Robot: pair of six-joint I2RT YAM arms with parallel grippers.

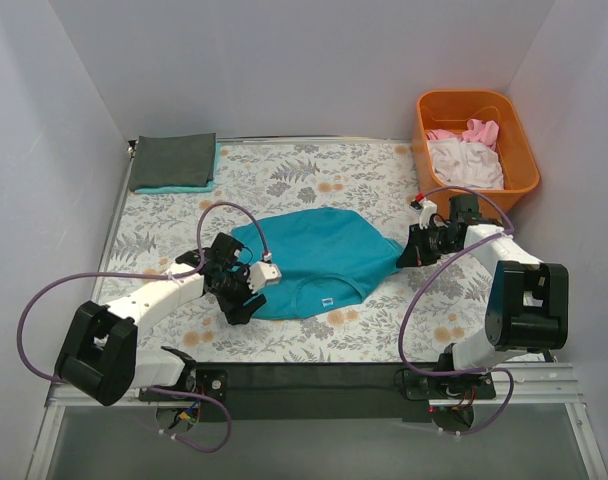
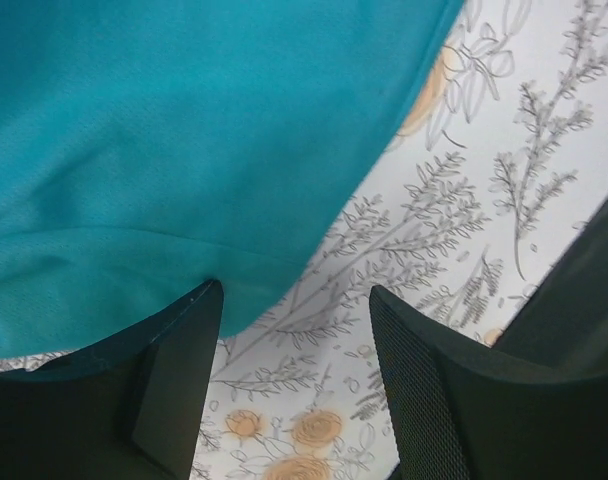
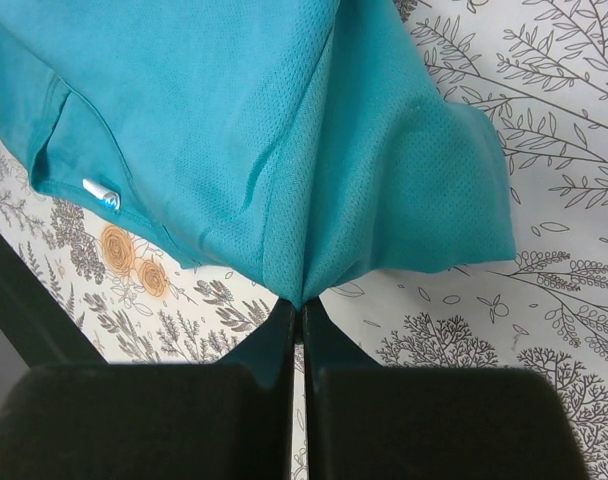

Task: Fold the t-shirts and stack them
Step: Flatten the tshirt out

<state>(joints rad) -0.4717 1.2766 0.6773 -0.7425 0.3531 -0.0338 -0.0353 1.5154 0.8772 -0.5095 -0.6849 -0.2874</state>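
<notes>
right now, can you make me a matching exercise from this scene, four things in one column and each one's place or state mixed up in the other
Things:
1. teal t-shirt
2. dark grey t-shirt
3. orange tub
4. right claw

Place or state:
a. folded, far left corner
b. shut on teal cloth
c. spread out in the middle
d. far right, white and pink clothes inside

Pairs: 1-c, 2-a, 3-d, 4-b
</notes>
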